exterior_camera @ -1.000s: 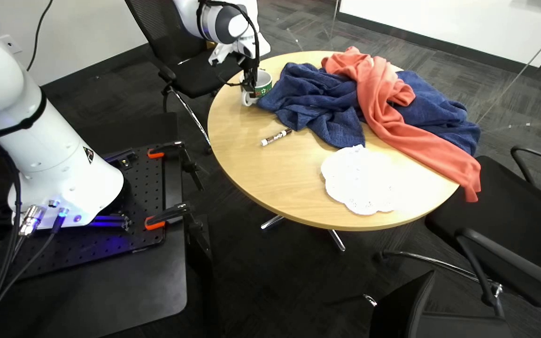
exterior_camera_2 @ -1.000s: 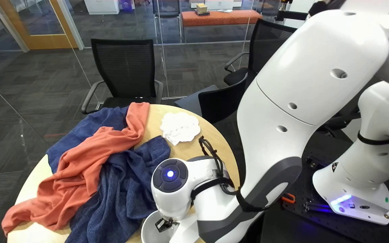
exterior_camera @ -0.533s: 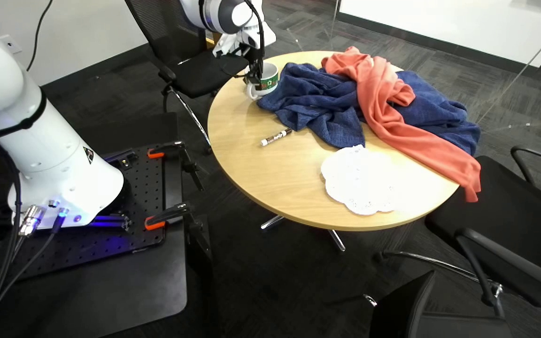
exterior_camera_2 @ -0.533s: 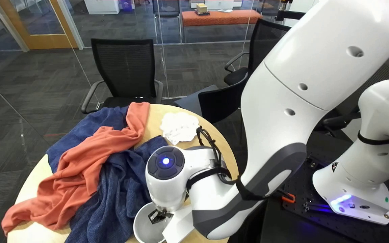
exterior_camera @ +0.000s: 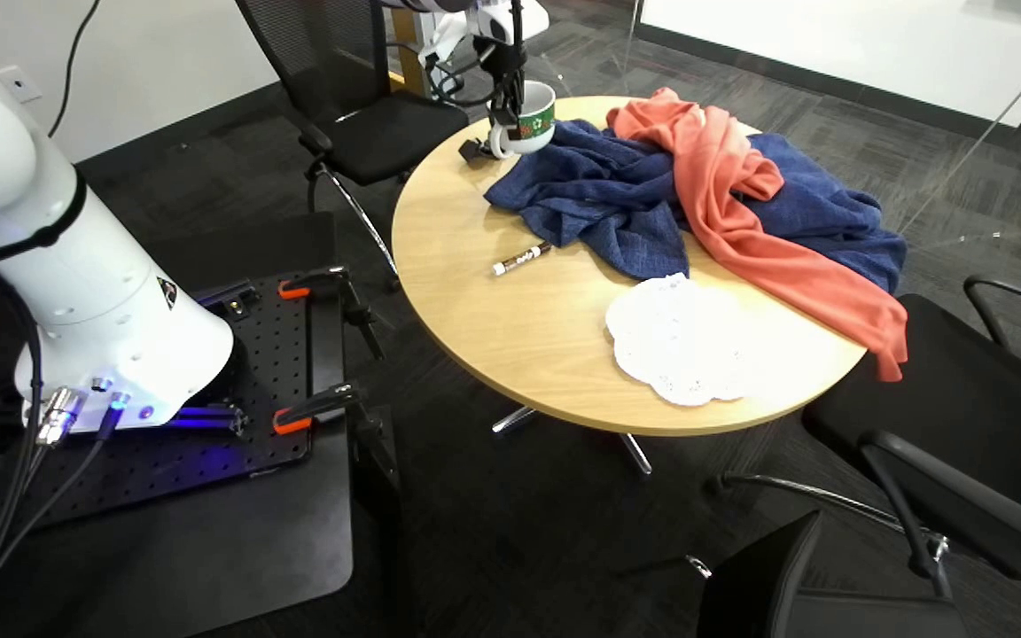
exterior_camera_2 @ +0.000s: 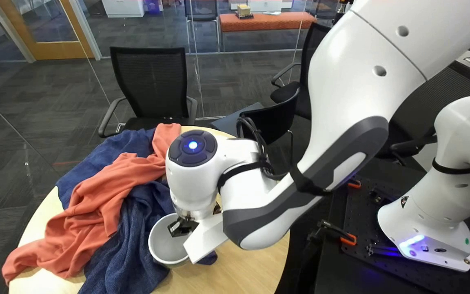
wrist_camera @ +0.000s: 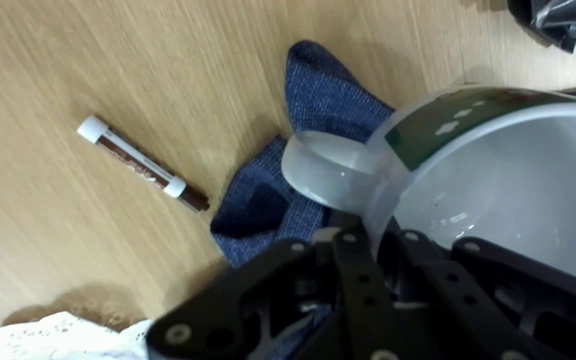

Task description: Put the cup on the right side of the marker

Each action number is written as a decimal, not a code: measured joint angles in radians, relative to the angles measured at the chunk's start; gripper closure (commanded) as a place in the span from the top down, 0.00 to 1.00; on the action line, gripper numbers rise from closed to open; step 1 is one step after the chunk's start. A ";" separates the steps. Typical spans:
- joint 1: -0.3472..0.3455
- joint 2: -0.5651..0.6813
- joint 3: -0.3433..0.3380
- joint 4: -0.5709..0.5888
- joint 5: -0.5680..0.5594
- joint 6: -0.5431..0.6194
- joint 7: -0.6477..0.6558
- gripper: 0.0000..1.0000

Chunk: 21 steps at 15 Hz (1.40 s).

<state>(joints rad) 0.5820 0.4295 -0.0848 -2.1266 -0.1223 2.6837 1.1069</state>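
The white cup with a green band (exterior_camera: 537, 127) is off the table over the blue cloth's edge; it also shows in an exterior view (exterior_camera_2: 165, 244) and, tilted, in the wrist view (wrist_camera: 498, 195). My gripper (wrist_camera: 375, 245) is shut on the cup's wall by the handle, one finger inside and one outside. The gripper also shows in both exterior views (exterior_camera: 507, 124) (exterior_camera_2: 181, 228). The brown and white marker (exterior_camera: 521, 259) lies on the table, near the blue cloth's edge; the wrist view shows it left of the cup (wrist_camera: 140, 162). In an exterior view the arm hides it.
A crumpled blue cloth (exterior_camera: 599, 195) and a coral cloth (exterior_camera: 732, 213) cover the table's far part. A white scalloped cloth (exterior_camera: 679, 341) lies near the round table's edge. A small black object (exterior_camera: 473, 151) sits under the gripper. Chairs (exterior_camera_2: 149, 81) stand around the table.
The gripper has risen with the cup in it, lifting it off the table. The small black object now shows beneath. The marker and the cloths lie as before.
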 measured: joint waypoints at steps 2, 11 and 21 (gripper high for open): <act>-0.013 -0.014 -0.022 -0.001 -0.054 -0.018 0.023 0.02; -0.042 -0.020 -0.048 -0.008 -0.164 -0.039 0.103 0.10; -0.100 0.040 -0.049 0.008 -0.189 -0.039 0.120 0.02</act>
<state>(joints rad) 0.4823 0.4697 -0.1335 -2.1182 -0.3109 2.6444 1.2266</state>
